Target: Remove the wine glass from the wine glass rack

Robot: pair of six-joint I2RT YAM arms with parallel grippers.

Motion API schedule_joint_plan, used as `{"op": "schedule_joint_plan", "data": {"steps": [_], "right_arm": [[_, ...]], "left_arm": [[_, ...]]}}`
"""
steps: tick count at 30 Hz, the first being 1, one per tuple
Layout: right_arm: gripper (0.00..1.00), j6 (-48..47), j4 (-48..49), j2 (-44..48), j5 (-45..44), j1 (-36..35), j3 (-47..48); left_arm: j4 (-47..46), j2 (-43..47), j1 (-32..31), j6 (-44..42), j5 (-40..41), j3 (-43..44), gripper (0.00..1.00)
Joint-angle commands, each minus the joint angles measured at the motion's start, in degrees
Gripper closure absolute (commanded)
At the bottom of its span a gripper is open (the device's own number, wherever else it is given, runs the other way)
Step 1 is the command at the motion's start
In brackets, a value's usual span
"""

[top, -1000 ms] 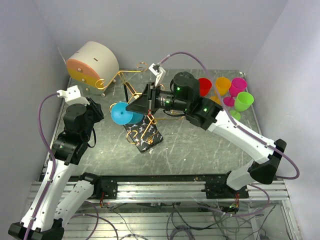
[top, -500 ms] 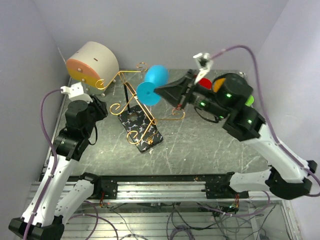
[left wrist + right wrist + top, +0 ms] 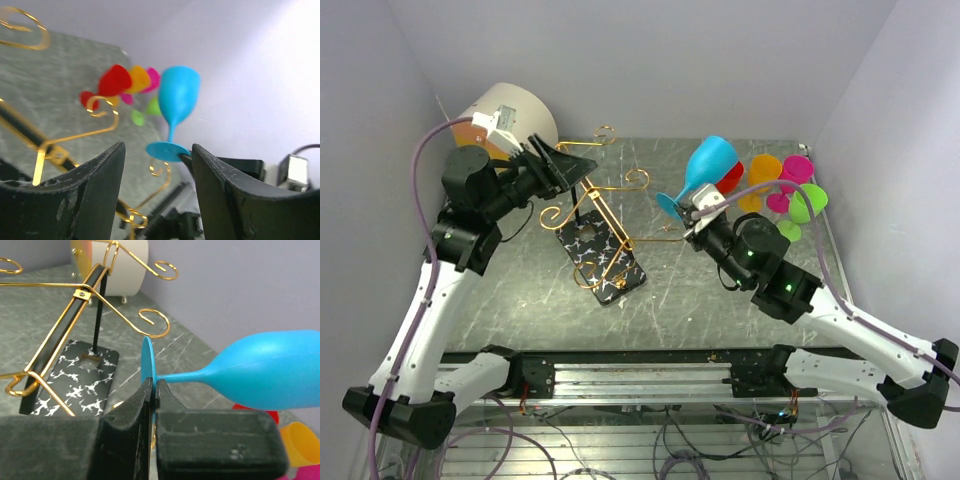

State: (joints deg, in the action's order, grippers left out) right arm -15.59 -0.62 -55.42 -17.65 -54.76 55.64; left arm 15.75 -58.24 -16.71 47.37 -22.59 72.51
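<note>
One glass to log. Where is it? (spotter)

Blue wine glass (image 3: 706,168), off the wine glass rack (image 3: 603,205) and to its right, up in the air above the bench (image 3: 700,290). My right gripper (image 3: 152,386) is clamped on the edge of its round foot, so the stem lies about level from my wrist view and the bowl points away to the far right. (operator)

Any contact with the wire? (spotter)

None that I see. Nearest gold scroll sits just beside the foot in the wrist view, apart from it. From overhead the glass is clear of every arm of the rack. (operator)

Your other side? (spotter)

Left gripper (image 3: 568,168) spread wide, nothing between its fingers, hovering over the far left of the rack near the beige drum (image 3: 510,112). (operator)

So how far along? (spotter)

Removal looks done, in my judgement. What is left is probably setting it upright on the bench and letting go. (operator)

Containers? (spotter)

Four more glasses stand at the far right corner: red (image 3: 730,174), orange (image 3: 765,170), pink (image 3: 796,169), green (image 3: 807,201). Nothing shows in the mouths that face the overhead camera. The blue bowl's inside I cannot see. Rack arms carry no glass. (operator)
</note>
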Motion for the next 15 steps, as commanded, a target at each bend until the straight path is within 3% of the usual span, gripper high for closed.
{"op": "schedule_joint_plan", "data": {"steps": [1,5,9,15], "right_arm": [[1.00,-10.28,12.95,5.03,-1.22,0.01,-3.36],[1.00,-12.49,16.42,5.73,1.86,0.01,-4.65],[1.00,-14.72,17.41,3.79,4.11,0.01,-3.65],[1.00,-19.23,23.31,0.76,4.25,-0.08,-3.91]], "left_arm": [[-11.67,-3.18,0.11,14.93,-18.60,-1.77,0.33],[-19.16,-5.42,0.10,21.75,-24.93,-3.87,0.33],[-21.41,-6.59,0.10,24.29,-27.06,-3.92,0.32],[-33.30,-7.46,0.10,35.19,-29.73,-7.47,0.32]]}}
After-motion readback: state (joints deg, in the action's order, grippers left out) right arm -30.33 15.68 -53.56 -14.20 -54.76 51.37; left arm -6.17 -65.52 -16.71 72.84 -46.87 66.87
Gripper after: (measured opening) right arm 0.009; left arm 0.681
